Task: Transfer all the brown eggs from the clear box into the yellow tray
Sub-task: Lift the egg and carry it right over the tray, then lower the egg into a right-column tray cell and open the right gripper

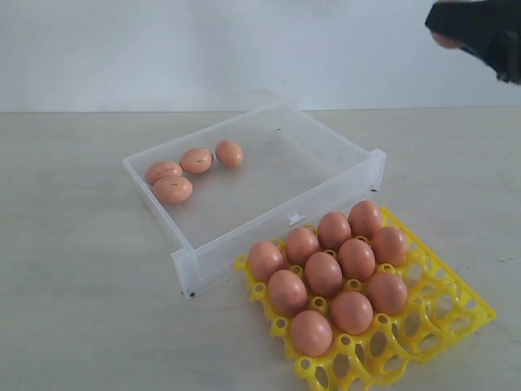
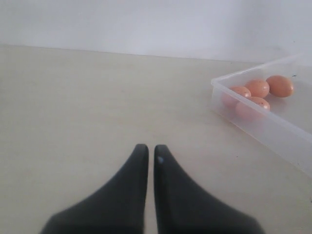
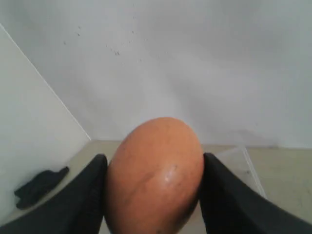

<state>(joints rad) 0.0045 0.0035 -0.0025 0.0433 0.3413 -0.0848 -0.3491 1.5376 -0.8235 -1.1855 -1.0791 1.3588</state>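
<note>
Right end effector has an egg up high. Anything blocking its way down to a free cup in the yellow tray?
Nothing visible. The right end effector holds an egg high above; the yellow tray's empty cups are uncovered.

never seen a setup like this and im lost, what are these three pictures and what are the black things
It is a two-armed robot moving eggs. One picture looks at the table from outside: four brown eggs lie in the clear box, eleven sit in the yellow tray. The other two come from cameras on the wrists. The black shapes are grippers: the left gripper is shut and empty above the table; the right gripper, raised at the outside view's top right, clamps one held egg.
</note>
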